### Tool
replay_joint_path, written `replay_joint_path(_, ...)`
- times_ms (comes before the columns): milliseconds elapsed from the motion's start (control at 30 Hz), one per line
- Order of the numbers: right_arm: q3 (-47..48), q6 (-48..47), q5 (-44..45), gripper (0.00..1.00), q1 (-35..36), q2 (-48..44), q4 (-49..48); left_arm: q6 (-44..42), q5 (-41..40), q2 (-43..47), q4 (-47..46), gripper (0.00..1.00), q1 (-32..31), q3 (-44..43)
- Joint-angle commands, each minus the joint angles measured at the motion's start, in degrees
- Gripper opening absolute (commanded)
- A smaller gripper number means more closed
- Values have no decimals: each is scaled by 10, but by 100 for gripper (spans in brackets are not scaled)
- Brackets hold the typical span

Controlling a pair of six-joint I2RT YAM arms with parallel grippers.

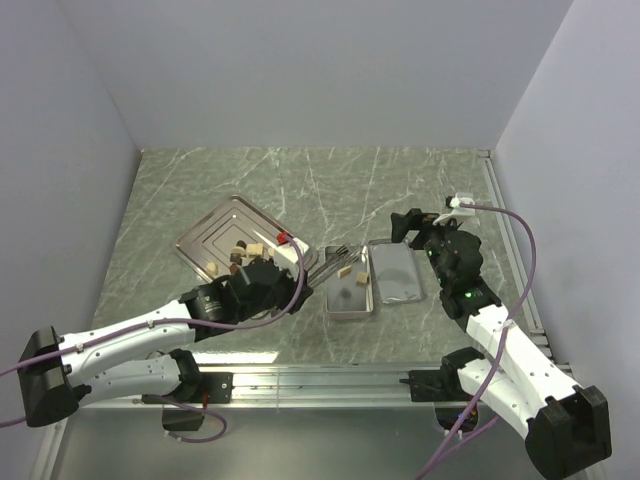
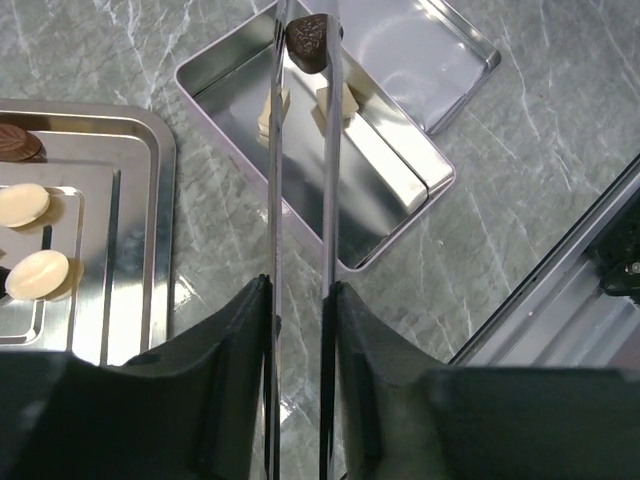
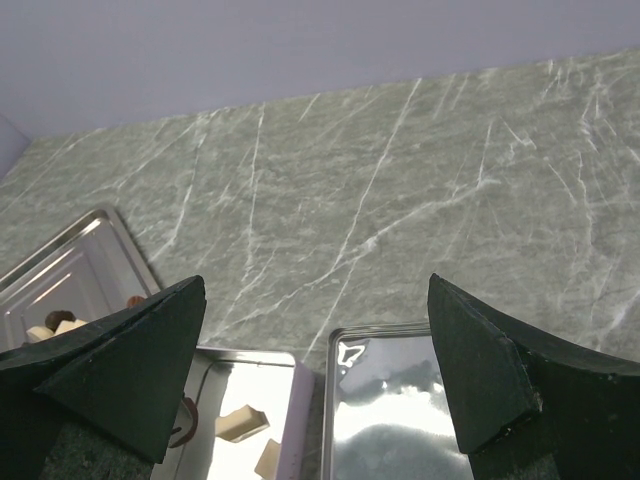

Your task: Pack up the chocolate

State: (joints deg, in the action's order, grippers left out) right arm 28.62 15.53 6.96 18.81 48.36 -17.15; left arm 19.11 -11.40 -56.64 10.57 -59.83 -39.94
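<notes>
My left gripper [image 2: 300, 290] is shut on a pair of long metal tweezers [image 2: 300, 180]. The tweezer tips pinch a dark brown chocolate [image 2: 308, 40] above the far end of the open silver tin [image 2: 395, 195]. Two cream chocolates [image 2: 335, 100] lie inside the tin. More chocolates, cream [image 2: 38, 273] and dark [image 2: 15, 143], lie on the ridged steel tray [image 2: 120, 250] to the left. My right gripper [image 3: 315, 300] is open and empty, hovering above the tin's lid [image 3: 390, 400]. In the top view the left gripper [image 1: 268, 272] sits between the tray [image 1: 215, 228] and the tin [image 1: 350, 300].
The lid [image 1: 393, 272] lies flat just right of the tin, touching it. A metal rail [image 1: 320, 378] runs along the near table edge. The right arm [image 1: 460, 280] stands right of the lid. Walls close in the table on three sides.
</notes>
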Motion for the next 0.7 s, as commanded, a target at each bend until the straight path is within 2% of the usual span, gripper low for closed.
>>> replay_joint_path(0, 28, -7, 0, 98, -1, 2, -12, -4, 2, 0, -21, 39, -5, -15)
replay_joint_path(167, 29, -8, 0, 98, -1, 2, -12, -1, -3, -1, -20, 42, -5, -15)
replay_joint_path(400, 32, -8, 0, 98, -3, 6, -11, 1, -11, -1, -18, 41, -5, -15)
replay_joint_path(667, 32, -8, -2, 98, -1, 8, -11, 23, -71, 18, 1, 38, 18, -9)
